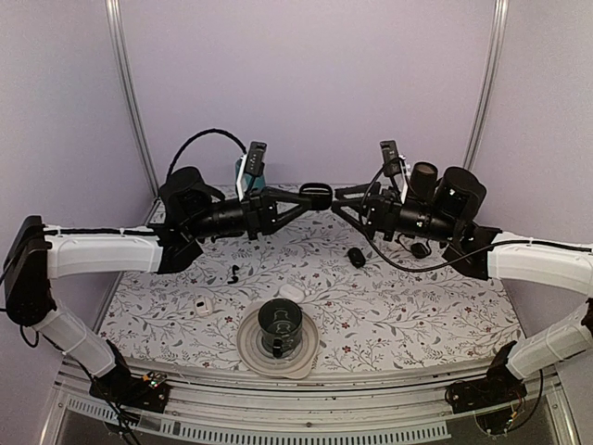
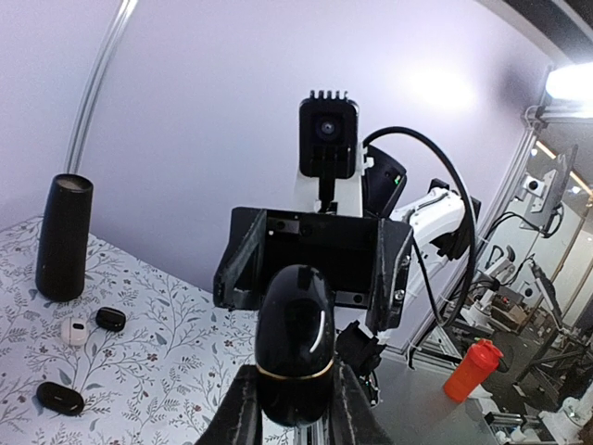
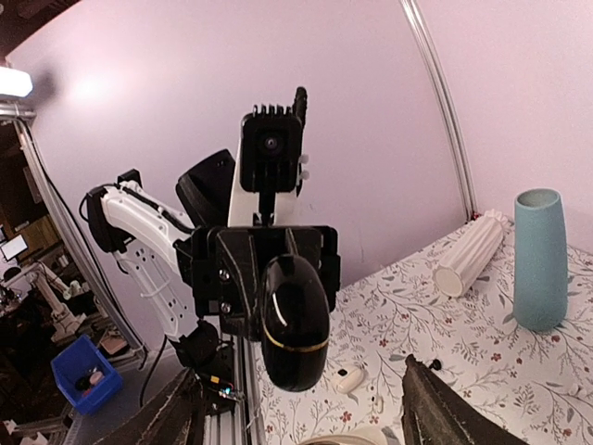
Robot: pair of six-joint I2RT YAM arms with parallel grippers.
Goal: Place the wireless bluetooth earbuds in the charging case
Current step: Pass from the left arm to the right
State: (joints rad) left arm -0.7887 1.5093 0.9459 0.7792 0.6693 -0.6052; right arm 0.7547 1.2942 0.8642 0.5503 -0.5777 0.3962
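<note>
Left gripper (image 2: 295,408): fingers clamped on the charging case (image 2: 295,324), raised over the middle of the bench (image 1: 408,315), toward its back edge.
Right gripper (image 1: 346,194): fingers spread wide, nothing between them. It faces the left gripper, tips just beside the case's free end; contact can't be told.
Charging case: glossy black oval with a thin gold band, closed, off the bench, lying between the two grippers.
Earbud (image 1: 234,275): tiny black hooked piece on the left half of the bench, about midway between back and near edges, well apart from the case.
Black pods (image 1: 357,257): two ovals right of middle, the second nearer the right edge, below the right arm.
White pieces (image 1: 204,306): three small rounded ones; one near-left, one just behind the plate, one beside the second black pod.
Plate (image 1: 250,348): near edge, middle; dark cup (image 1: 280,324) upright on it.
Back edge: teal vase (image 3: 540,260) upright left of middle, white ribbed vase (image 3: 468,255) lying on its side near it, black cylinder (image 2: 63,236) upright right of middle.
</note>
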